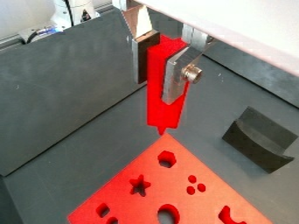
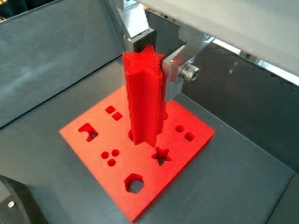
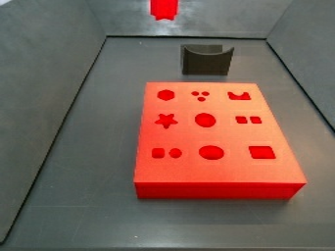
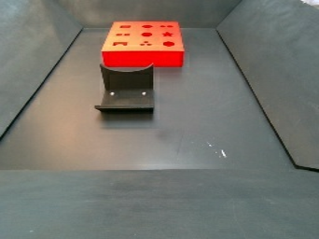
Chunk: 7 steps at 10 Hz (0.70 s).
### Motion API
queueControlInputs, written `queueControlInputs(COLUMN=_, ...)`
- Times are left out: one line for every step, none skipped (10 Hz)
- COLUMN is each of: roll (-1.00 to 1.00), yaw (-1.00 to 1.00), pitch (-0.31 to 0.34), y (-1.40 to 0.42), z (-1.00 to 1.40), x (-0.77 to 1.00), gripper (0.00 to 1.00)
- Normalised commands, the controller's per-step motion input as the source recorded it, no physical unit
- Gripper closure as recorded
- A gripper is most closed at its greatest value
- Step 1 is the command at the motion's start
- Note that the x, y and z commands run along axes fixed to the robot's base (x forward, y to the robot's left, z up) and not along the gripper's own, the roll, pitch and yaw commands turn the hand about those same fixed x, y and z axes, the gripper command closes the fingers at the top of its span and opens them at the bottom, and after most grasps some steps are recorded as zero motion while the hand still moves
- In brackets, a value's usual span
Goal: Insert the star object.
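The star object (image 1: 160, 101) is a long bright red bar with a star-shaped cross-section (image 2: 142, 96). My gripper (image 1: 159, 74) is shut on its upper part and holds it upright, high above the floor; both wrist views show this (image 2: 156, 66). In a side view only the bar's lower end (image 3: 164, 9) shows at the frame edge. The red block (image 3: 216, 181) lies flat below, with a star hole (image 3: 167, 121) among its shaped holes. In both wrist views the star hole (image 1: 140, 185) (image 2: 163, 157) lies apart from the bar's tip. The gripper is out of view in a side view.
The dark fixture (image 4: 126, 89) stands on the floor just beside the red block (image 4: 144, 58), and shows in other views too (image 3: 205, 59) (image 1: 260, 136). Grey walls (image 3: 53, 108) enclose the grey floor (image 4: 187, 131).
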Motion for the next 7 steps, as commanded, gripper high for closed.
queueControlInputs(roll=-0.16, yaw=-0.03, pitch=-0.073, y=0.0, z=-0.4, x=0.0, gripper=1.0)
queueControlInputs(roll=-0.14, yaw=-0.11, pitch=-0.134, y=-0.11, z=-0.61, x=0.0, gripper=1.0)
queueControlInputs(roll=-0.12, yaw=-0.29, pitch=-0.159, y=-0.17, z=-0.61, x=0.0, gripper=1.0)
queueControlInputs(roll=0.0, yaw=-0.75, pitch=-0.011, y=-0.25, z=-0.48, x=0.06, gripper=1.0)
queueControlInputs(roll=0.0, yaw=-0.94, pitch=-0.02, y=-0.17, z=-0.49, x=0.04, gripper=1.0)
queueControlInputs(roll=0.01, yaw=-1.0, pitch=-0.031, y=-0.12, z=-0.54, x=0.0, gripper=1.0)
queueControlInputs(roll=0.05, yaw=-0.9, pitch=-0.101, y=-0.11, z=-0.63, x=0.14, gripper=1.0)
